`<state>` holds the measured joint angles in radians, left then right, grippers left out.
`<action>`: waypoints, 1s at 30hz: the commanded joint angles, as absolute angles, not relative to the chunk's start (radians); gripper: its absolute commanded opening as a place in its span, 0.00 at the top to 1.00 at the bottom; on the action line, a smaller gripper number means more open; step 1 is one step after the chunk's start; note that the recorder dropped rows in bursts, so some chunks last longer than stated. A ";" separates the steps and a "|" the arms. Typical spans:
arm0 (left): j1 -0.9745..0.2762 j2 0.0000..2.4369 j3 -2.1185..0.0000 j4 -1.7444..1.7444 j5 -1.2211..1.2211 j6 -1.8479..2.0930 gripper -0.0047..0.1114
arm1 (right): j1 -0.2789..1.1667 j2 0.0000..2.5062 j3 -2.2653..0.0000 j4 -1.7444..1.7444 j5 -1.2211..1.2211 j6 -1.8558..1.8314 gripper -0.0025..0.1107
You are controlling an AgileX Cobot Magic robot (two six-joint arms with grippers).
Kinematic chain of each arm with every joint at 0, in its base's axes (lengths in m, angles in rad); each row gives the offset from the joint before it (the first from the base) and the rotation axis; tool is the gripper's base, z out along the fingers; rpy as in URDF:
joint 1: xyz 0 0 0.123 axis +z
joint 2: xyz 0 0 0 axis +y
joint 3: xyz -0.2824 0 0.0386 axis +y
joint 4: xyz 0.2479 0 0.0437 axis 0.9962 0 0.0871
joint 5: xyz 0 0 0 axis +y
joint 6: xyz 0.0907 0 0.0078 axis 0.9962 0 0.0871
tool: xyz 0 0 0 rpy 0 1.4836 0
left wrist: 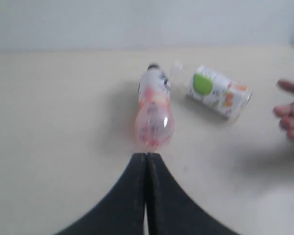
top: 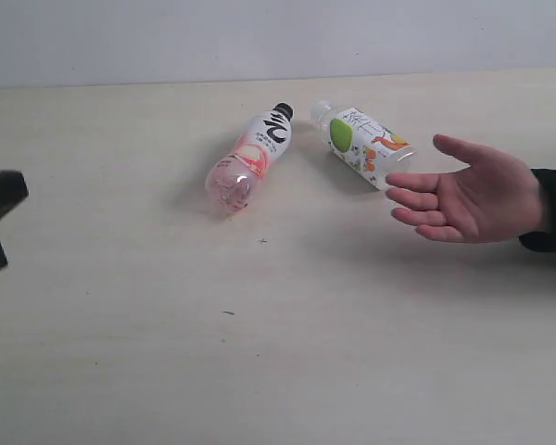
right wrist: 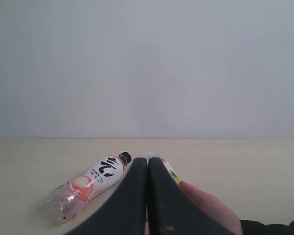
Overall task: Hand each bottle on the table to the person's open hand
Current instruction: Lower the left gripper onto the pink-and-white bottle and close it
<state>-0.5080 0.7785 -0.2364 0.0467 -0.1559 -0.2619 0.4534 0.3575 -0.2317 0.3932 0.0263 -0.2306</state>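
Pink clear plastic bottle with black cap (left wrist: 154,115) lies on the pale wood-grain table (left wrist: 54,122), base towards the left pincer (left wrist: 146,156), long axis pointing away. The left arm is seemingly nearer. It and the right pincer (right wrist: 147,161) are closed, empty.

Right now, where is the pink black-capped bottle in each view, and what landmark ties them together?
Exterior view: pink bottle lying on its side, upper centre.
Left wrist view: pink bottle mid-frame, just beyond the shut left gripper.
Right wrist view: pink bottle beside the shut right gripper, opposite the person's hand.
Shared landmark: that open hand, beyond the green-labelled bottle.
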 commanded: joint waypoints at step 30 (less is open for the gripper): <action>-0.624 2.255 -2.144 -0.055 1.160 -0.014 0.50 | 0.454 0.353 -0.226 0.394 0.014 -0.230 0.98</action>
